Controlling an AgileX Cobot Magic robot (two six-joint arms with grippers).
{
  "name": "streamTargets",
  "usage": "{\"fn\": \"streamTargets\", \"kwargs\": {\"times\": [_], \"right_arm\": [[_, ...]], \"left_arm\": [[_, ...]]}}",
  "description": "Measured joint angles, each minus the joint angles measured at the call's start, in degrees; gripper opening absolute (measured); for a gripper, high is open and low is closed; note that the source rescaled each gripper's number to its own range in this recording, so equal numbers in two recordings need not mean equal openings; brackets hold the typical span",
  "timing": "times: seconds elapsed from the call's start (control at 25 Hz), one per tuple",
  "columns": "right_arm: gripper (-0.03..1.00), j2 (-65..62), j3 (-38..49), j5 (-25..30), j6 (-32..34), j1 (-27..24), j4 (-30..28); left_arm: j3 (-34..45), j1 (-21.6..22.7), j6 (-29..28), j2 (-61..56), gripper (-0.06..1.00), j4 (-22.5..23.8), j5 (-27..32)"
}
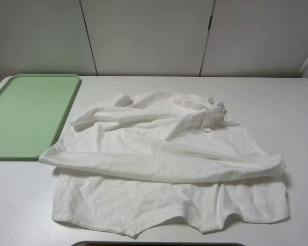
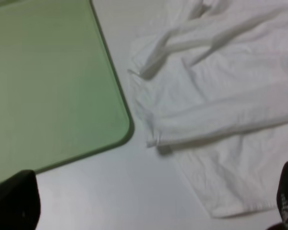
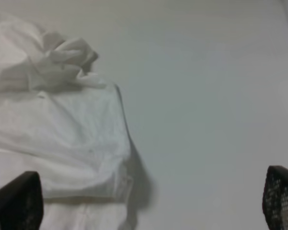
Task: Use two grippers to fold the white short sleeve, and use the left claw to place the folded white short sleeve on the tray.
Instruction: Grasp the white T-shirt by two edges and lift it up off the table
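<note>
The white short sleeve (image 1: 164, 164) lies crumpled in the middle of the table, its upper part folded down over the lower part in a long band. The pale green tray (image 1: 28, 115) sits at the left, touching nothing. Neither arm shows in the exterior high view. In the left wrist view the left gripper (image 2: 156, 206) is open, its fingertips (image 2: 14, 201) wide apart above the tray corner (image 2: 53, 96) and the shirt's left edge (image 2: 221, 110). In the right wrist view the right gripper (image 3: 149, 201) is open above the shirt's right edge (image 3: 67, 139), holding nothing.
The white table (image 1: 297, 102) runs to a pale panelled wall (image 1: 149, 36) at the back. A dark strip (image 1: 159, 244) shows at the table's front edge.
</note>
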Motion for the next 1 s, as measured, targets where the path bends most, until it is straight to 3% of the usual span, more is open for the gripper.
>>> {"fn": "streamTargets", "kwargs": {"times": [0.16,0.24,0.28,0.32,0.52,0.56,0.72,0.84,1.0], "right_arm": [[1.00,11.78,-5.60,-1.53,-5.49,0.73,2.88],[1.00,15.52,-6.77,-2.73,-7.32,2.25,3.53],[1.00,18.97,-7.80,-4.09,-8.89,4.60,3.62],[1.00,22.18,-8.47,-5.03,-10.66,7.59,3.47],[1.00,32.08,-9.27,-7.92,-14.89,21.18,1.39],[1.00,35.79,-9.27,-8.42,-15.91,27.16,0.26],[1.00,42.17,-9.27,-8.81,-17.07,36.97,-2.61],[1.00,46.73,-9.27,-8.88,-18.38,41.74,-5.26],[1.00,52.00,-9.27,-8.95,-21.43,42.96,-7.05]], "left_arm": [[-8.54,-0.48,4.65,14.39,0.98,0.00,4.18],[-12.01,-4.02,6.85,20.14,0.98,0.54,4.59],[-13.40,-6.67,7.67,22.80,0.98,0.87,4.44],[-15.51,-13.00,9.81,27.31,0.98,2.31,4.39],[-16.48,-28.79,11.50,35.23,0.98,7.81,4.28],[-16.48,-31.73,11.63,36.69,0.98,8.53,4.33],[-16.48,-40.96,12.53,42.13,0.98,8.83,4.40],[-16.48,-44.49,14.97,45.59,0.98,8.90,4.40],[-16.48,-46.08,17.46,51.87,0.98,8.80,4.24]]}}
